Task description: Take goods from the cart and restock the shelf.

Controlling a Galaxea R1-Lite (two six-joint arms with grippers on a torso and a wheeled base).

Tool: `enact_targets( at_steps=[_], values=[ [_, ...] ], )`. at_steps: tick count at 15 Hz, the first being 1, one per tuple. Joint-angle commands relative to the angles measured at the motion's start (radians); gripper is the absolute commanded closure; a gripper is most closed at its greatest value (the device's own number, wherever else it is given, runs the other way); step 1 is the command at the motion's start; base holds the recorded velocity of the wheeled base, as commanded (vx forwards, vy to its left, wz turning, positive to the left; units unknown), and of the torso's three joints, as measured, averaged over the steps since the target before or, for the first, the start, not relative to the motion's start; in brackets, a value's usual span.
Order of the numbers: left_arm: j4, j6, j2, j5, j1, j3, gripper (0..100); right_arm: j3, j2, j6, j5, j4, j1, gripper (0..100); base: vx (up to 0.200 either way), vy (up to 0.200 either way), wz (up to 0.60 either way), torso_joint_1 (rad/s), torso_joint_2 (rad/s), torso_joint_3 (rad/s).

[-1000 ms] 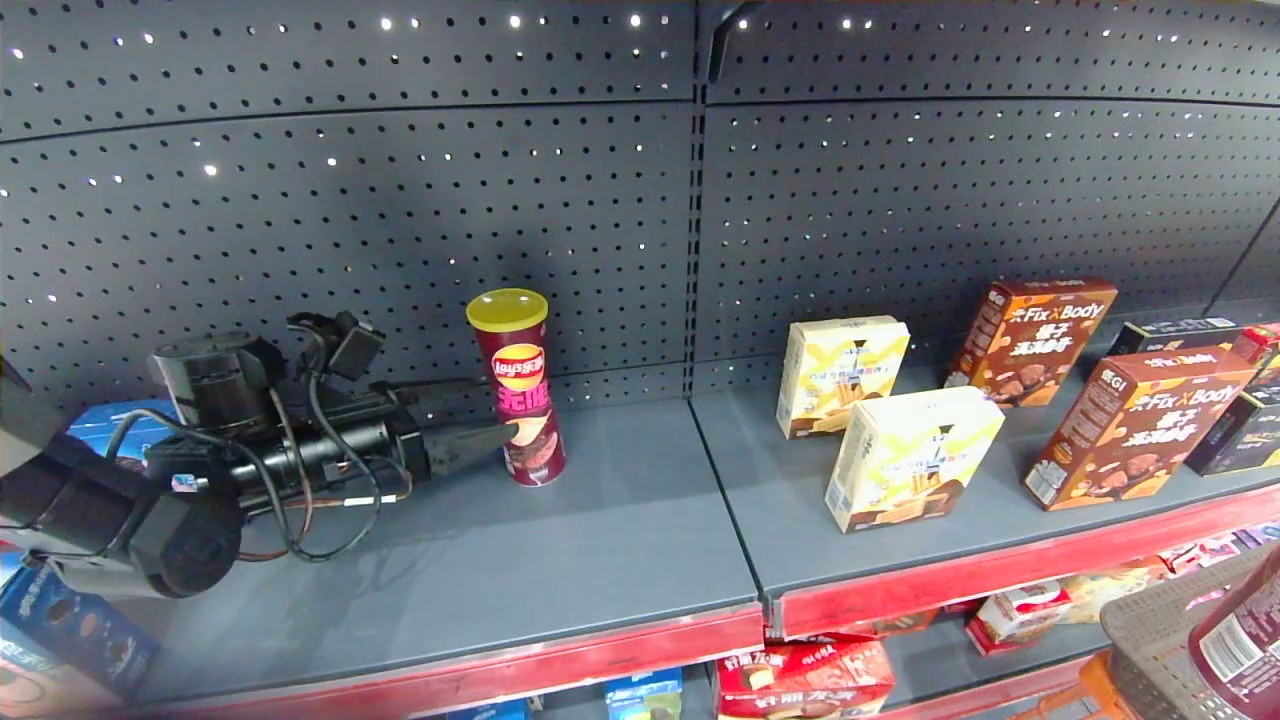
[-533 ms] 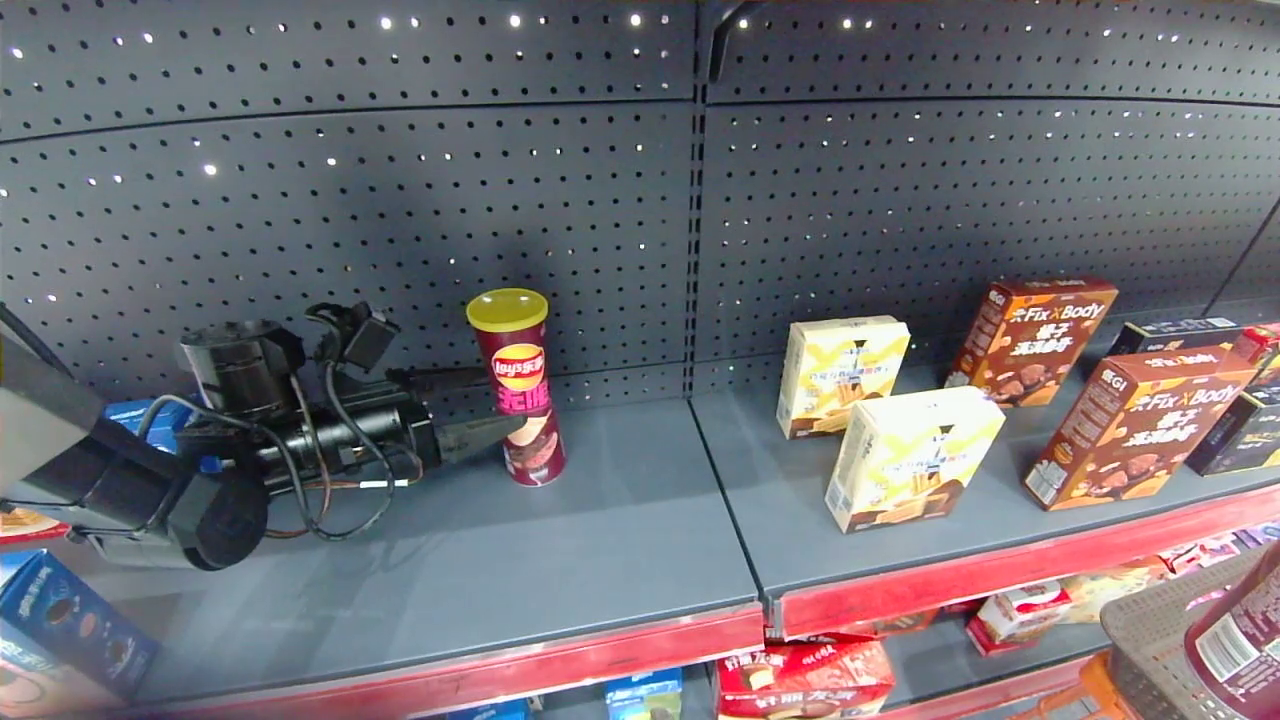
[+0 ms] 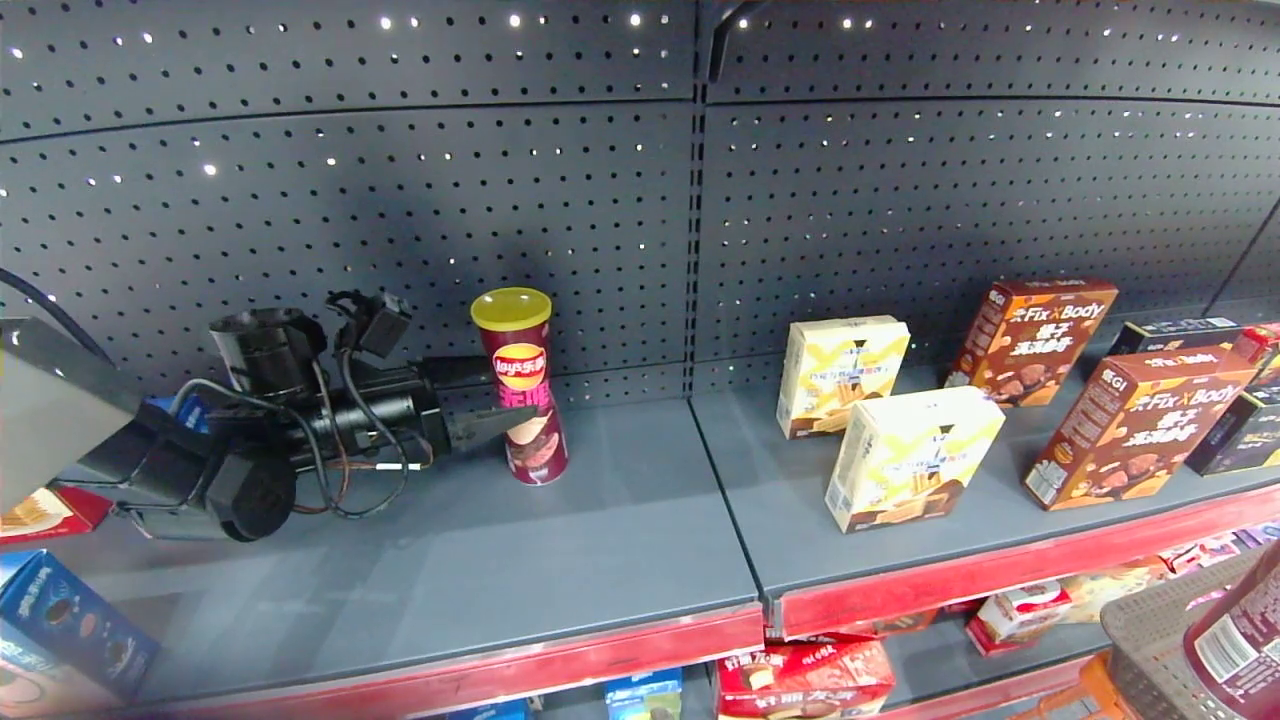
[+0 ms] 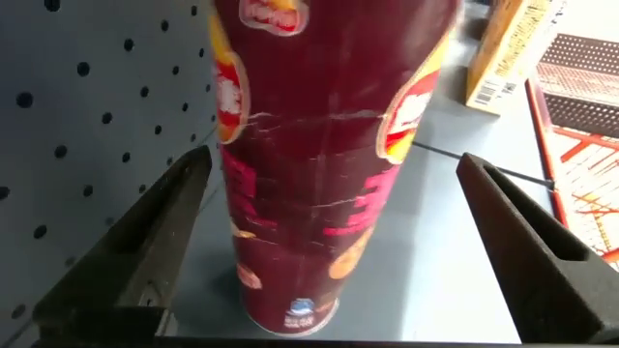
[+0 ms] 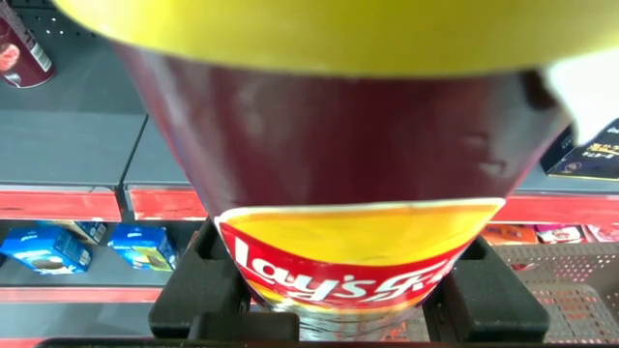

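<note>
A maroon chips can (image 3: 522, 385) with a yellow lid stands upright on the grey shelf (image 3: 560, 540) close to the pegboard back wall. My left gripper (image 3: 505, 390) comes in from the left, open, one finger on each side of the can's lower half. The left wrist view shows the can (image 4: 319, 164) between the spread fingers (image 4: 145, 242), with a gap on both sides. A second chips can (image 5: 338, 184) is clamped in my right gripper (image 5: 343, 300). In the head view that can (image 3: 1240, 640) hangs at the bottom right corner, over the cart basket (image 3: 1150, 625).
Two cream boxes (image 3: 905, 455) and brown boxes (image 3: 1130, 425) stand on the right shelf section. Blue cookie boxes (image 3: 60, 630) sit at the far left front. The shelf's red front edge (image 3: 480, 675) runs below, with more goods on the lower shelf (image 3: 800, 680).
My left arm has moved right along the shelf, its fingers sliding further around the standing can. The can has barely shifted. The right arm holds still.
</note>
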Motion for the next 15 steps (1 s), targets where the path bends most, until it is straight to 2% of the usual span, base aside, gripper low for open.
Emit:
enact_targets(
  at_steps=[1,9,15],
  values=[
    [-0.002,0.000,0.021,0.000,-0.001,-0.014,0,0.000,0.001,-0.001,0.000,0.000,0.002,100,0.000,0.000,0.00,0.000,0.00,0.000],
    [-0.002,0.000,0.083,-0.016,0.000,-0.061,0,0.003,0.006,-0.001,0.005,0.000,0.003,100,0.000,0.000,0.00,0.000,0.00,0.000],
    [0.038,-0.009,0.129,-0.014,-0.023,-0.149,0,0.006,0.007,-0.001,0.008,0.000,0.003,100,0.000,0.000,0.00,0.000,0.00,0.000]
  ],
)
